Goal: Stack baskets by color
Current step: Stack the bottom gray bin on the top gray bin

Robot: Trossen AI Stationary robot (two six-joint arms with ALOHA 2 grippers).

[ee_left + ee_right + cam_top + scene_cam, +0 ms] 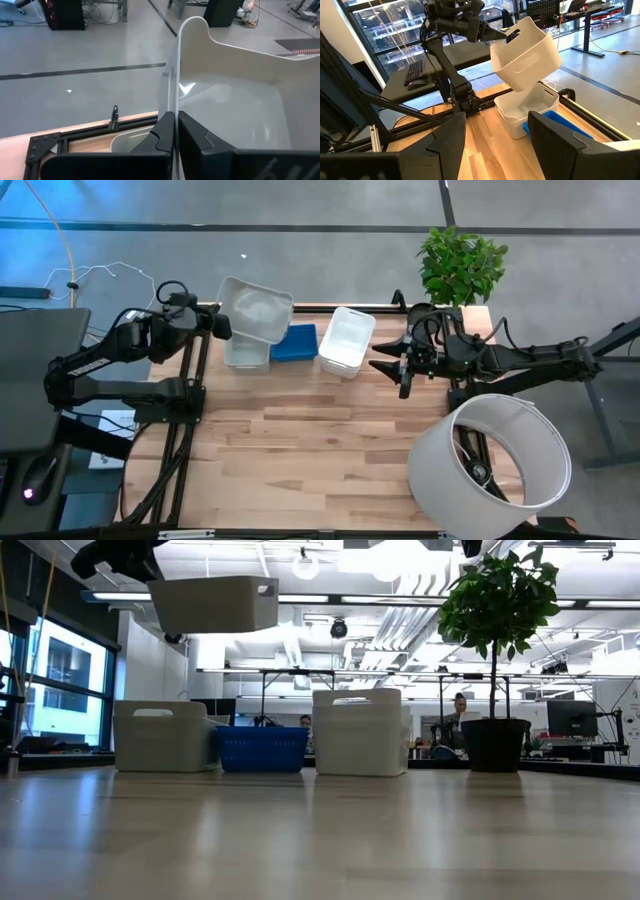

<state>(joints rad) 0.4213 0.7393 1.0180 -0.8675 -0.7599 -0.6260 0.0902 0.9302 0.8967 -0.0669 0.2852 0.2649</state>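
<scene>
A pale translucent grey basket [256, 310] [213, 602] hangs in the air at the table's far left, with my left gripper [222, 328] [175, 120] shut on it. Below it another grey basket [245, 353] [165, 736] stands on the table. To its right stand a blue basket [294, 343] [262, 748] and a white basket [347, 340] [360, 731]. My right gripper [405, 375] [495, 145] waits open, right of the white basket, with nothing between its fingers. My left gripper pinches the held basket's end wall at its rim [175, 107], one finger [162, 135] outside and the other [196, 137] inside. The fingers come from the table's left, slanting a little downward. The basket is lifted clear, above the grey basket on the table.
A large white cylinder [495, 465] lies at the near right, under the right arm. A potted plant [462, 265] [497, 745] stands at the far right corner. The near and middle table [300, 450] holds nothing else.
</scene>
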